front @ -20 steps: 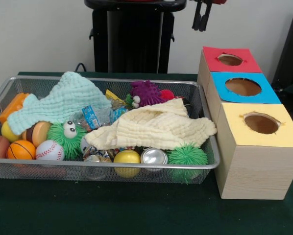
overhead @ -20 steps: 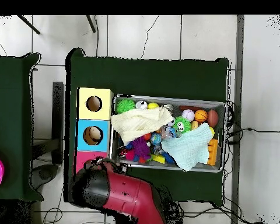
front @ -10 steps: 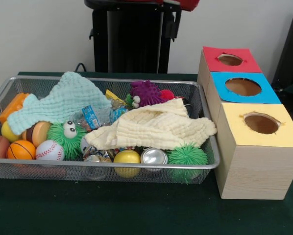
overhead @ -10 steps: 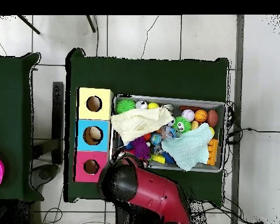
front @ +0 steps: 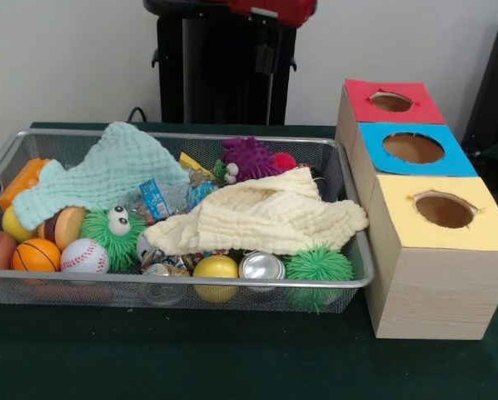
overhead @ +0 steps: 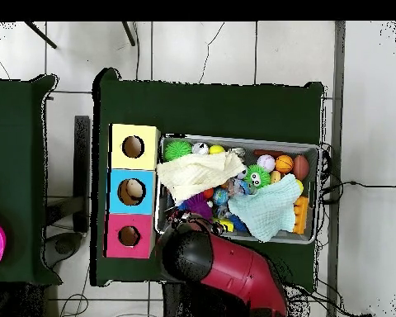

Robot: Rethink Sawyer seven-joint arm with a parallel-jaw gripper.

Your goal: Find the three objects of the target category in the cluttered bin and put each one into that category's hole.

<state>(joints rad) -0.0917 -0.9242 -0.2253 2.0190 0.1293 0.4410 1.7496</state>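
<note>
Dark green table [front: 232, 367] before a pale wall; tiled floor [overhead: 209, 49] around it in the overhead view. Wire bin [front: 7, 154] at left, filled to its rim with two cloths, balls and spiky toys. Three wooden boxes just right of it: yellow-topped hole [front: 443, 208] near, blue [front: 413, 147] in the middle, red [front: 390, 101] far. Bare cloth lies along the near edge. The red arm [overhead: 234, 272] overhangs the bin's far rim; the gripper [front: 266, 58] is a dark shape, empty; whether it is open or closed cannot be told.
</note>
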